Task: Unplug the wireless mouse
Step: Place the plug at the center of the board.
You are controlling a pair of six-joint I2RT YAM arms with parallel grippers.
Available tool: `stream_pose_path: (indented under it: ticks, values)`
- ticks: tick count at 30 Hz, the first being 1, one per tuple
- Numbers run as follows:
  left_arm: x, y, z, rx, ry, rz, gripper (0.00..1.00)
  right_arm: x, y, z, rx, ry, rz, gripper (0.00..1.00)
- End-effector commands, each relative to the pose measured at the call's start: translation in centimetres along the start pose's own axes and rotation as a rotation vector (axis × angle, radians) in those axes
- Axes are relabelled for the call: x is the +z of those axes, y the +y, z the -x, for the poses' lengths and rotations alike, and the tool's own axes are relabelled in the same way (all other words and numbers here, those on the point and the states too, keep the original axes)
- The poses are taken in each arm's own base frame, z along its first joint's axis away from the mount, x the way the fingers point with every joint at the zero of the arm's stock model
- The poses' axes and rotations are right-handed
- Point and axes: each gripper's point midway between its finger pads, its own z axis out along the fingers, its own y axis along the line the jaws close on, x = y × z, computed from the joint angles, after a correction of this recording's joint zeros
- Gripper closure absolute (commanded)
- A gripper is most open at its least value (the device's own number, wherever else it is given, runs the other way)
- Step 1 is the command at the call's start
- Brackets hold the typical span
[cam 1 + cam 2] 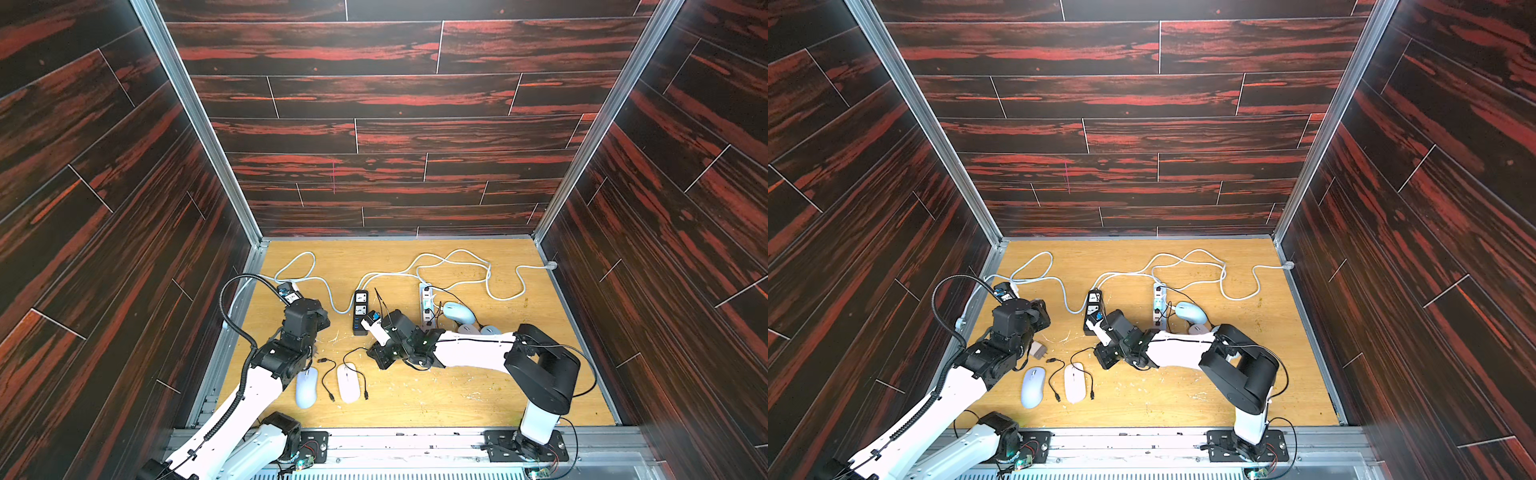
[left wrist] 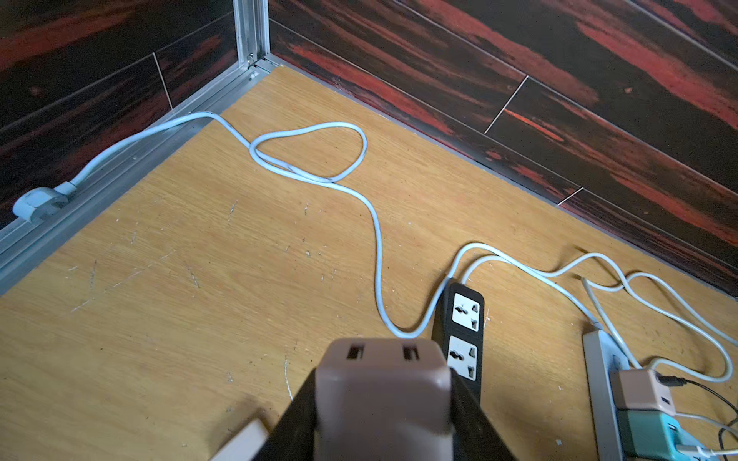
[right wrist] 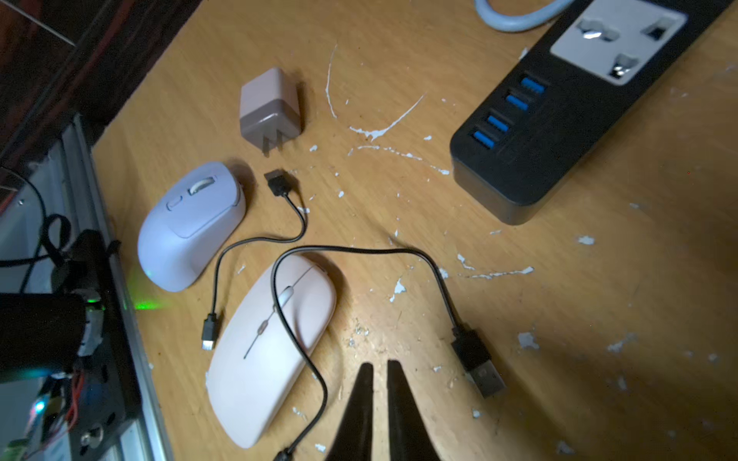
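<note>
Two wireless mice lie side by side near the front: a lavender mouse (image 3: 191, 227) (image 1: 306, 386) and a pink mouse (image 3: 271, 351) (image 1: 348, 382). A black cable (image 3: 435, 275) is draped over the pink mouse, its USB plug (image 3: 481, 373) lying loose on the table. My right gripper (image 3: 379, 365) hovers just beside the pink mouse, shut and holding nothing. A shorter black cable (image 3: 217, 275) lies unplugged between the mice. My left gripper (image 2: 383, 383) is shut on a pinkish-brown charger (image 2: 383, 399), held above the table near the black power strip (image 2: 463, 331).
Another pink charger (image 3: 269, 109) lies loose on the table. A white power strip (image 1: 426, 305) carries a pink charger (image 2: 643, 393) and a teal charger (image 2: 647, 435); a blue mouse (image 1: 459, 312) sits beside it. White cords (image 1: 453, 266) loop across the back.
</note>
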Motion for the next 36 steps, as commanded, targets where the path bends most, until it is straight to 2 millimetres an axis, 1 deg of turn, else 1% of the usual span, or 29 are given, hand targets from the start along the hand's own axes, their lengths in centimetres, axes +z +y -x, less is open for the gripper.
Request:
stream_pose_path:
  ticks: [1,11,15,20,24,26,28,30,31,33,34,36]
  values:
    - [-0.1,0.8,0.1,-0.006,0.001,0.037,1.00,1.1,-0.5,-2.2,0.025,0.090,-0.005,0.92]
    - [0.0,1.1,-0.2,-0.008,0.011,0.050,1.00,2.9,-2.6,-1.7,0.069,0.094,-0.074,0.95]
    - [-0.1,1.5,-0.5,0.000,0.021,0.066,1.00,3.4,-4.8,-1.8,0.113,0.104,-0.134,0.96]
    - [-0.2,1.7,-0.7,-0.001,0.032,0.073,1.00,3.4,-8.4,-1.5,0.176,0.099,-0.197,0.98]
    - [-0.1,1.7,-1.3,-0.011,0.055,0.070,1.00,3.6,-10.3,-0.6,0.186,0.096,-0.229,0.98]
    - [0.1,1.5,-1.6,-0.014,0.075,0.064,1.00,3.6,-10.7,0.1,0.182,0.085,-0.233,0.98]
    - [0.2,1.2,-2.2,-0.011,0.104,0.049,1.00,3.4,-10.3,0.8,0.167,0.071,-0.209,0.98]
    - [0.4,0.8,-3.1,-0.004,0.147,0.032,1.00,3.0,-8.5,1.7,0.130,0.047,-0.118,0.97]
    - [0.4,0.8,-3.5,-0.018,0.170,0.032,1.00,2.6,-7.1,2.2,0.106,0.029,-0.046,0.96]
    - [0.6,1.0,-4.7,-0.028,0.223,0.048,1.00,1.0,-4.3,3.5,0.065,-0.023,0.075,0.94]
    - [0.6,1.3,-5.2,-0.035,0.251,0.065,1.00,-0.1,-3.4,4.2,0.055,-0.057,0.109,0.93]
    - [0.5,1.8,-6.4,-0.038,0.300,0.101,1.00,-2.3,-2.5,5.4,0.046,-0.127,0.120,0.93]
